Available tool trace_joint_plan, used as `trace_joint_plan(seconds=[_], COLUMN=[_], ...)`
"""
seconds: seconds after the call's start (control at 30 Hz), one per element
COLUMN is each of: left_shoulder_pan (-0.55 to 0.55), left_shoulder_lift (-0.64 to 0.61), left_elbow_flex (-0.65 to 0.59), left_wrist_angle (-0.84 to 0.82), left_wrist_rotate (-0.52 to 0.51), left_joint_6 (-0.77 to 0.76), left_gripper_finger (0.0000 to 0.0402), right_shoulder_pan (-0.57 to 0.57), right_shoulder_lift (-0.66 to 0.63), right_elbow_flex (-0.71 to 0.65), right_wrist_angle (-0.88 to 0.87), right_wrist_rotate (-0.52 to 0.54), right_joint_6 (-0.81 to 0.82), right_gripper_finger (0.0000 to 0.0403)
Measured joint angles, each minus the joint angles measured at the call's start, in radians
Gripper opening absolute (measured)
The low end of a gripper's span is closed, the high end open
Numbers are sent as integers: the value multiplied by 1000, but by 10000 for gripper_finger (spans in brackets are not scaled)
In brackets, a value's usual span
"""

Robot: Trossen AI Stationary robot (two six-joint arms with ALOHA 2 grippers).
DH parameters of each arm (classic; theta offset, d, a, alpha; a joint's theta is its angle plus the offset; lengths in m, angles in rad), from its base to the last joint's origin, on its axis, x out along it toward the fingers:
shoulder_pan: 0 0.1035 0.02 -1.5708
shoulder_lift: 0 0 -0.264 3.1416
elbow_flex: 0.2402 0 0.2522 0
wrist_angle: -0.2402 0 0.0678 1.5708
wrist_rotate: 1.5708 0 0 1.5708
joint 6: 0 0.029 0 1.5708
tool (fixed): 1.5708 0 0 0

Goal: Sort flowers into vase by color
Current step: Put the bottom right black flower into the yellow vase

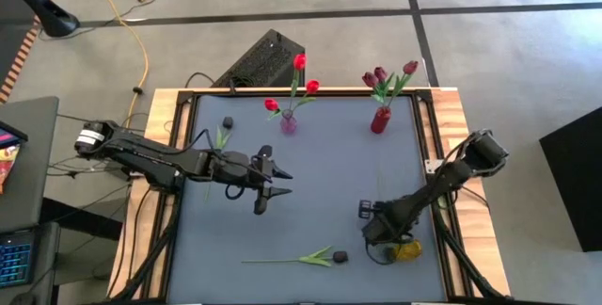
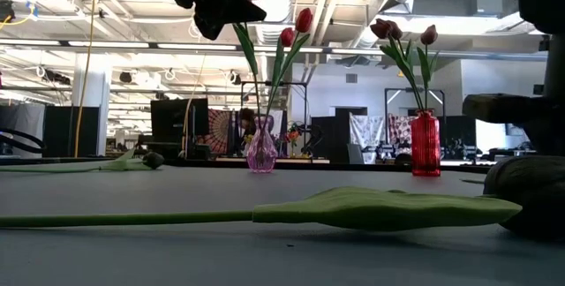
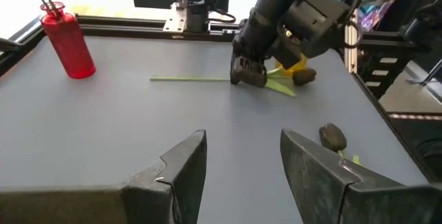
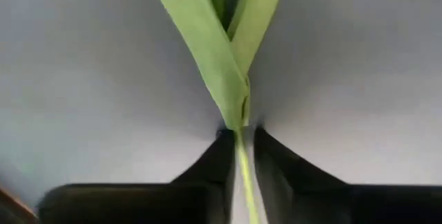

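My right gripper (image 1: 373,227) is down on the table near its right front corner, shut on a flower (image 3: 193,79) that lies flat. The flower's head end (image 1: 406,248) is dark. My left gripper (image 1: 273,192) hovers open over the table's middle left, holding nothing. A pink glass vase (image 1: 288,122) at the far edge holds red tulips, and a red vase (image 1: 380,120) holds maroon ones. A dark-headed flower (image 1: 310,259) lies along the near edge. Another one (image 1: 223,136) lies at the far left. My right gripper pinches the flower's thin stem (image 4: 242,156) between its two fingers, just below where the two leaves (image 4: 231,79) split off. The fingers (image 3: 247,77) come steeply from above and lie across the stem. The flower rests flat on the table.
The table has a raised black frame (image 1: 450,107). A black box (image 1: 263,60) stands on the floor beyond the far edge. The grey surface (image 1: 329,168) between the two grippers and the vases is bare.
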Motion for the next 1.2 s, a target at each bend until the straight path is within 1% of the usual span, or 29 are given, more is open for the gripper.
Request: trace_joint_plan(seconds=[0.13,0.2,0.27,0.33,0.47,0.57,0.73,0.9,1.0,1.2], left_shoulder_pan=[0,0,0,0,0,0,0,0,0,0], left_shoulder_lift=[0,0,0,0,0,0,0,0,0,0], left_elbow_flex=[0,0,0,0,0,0,0,0,0,0], left_wrist_angle=[2,5,7,15,17,17,17,16,17,16], left_wrist_rotate=[0,0,0,0,0,0,0,-8,-12,-13], left_joint_6=[-3,-11,-14,-14,-14,-16,-11,1,0,-18], left_gripper_finger=[173,173,173,173,173,173,173,173,173,173], right_shoulder_pan=[-13,-21,-31,-37,-45,-59,-88,-83,-56,28], right_shoulder_lift=[-26,-59,-90,-137,-261,-362,-540,-708,-789,-929], right_elbow_flex=[-2,-5,-7,-9,-1,26,64,72,72,72], right_wrist_angle=[9,13,15,22,13,9,19,96,150,235], right_wrist_rotate=[-12,-26,-25,1,11,8,-103,-187,-196,-198], right_joint_6=[77,103,128,144,159,234,438,622,675,728], right_gripper_finger=[26,15,16,21,18,17,19,19,19,19])
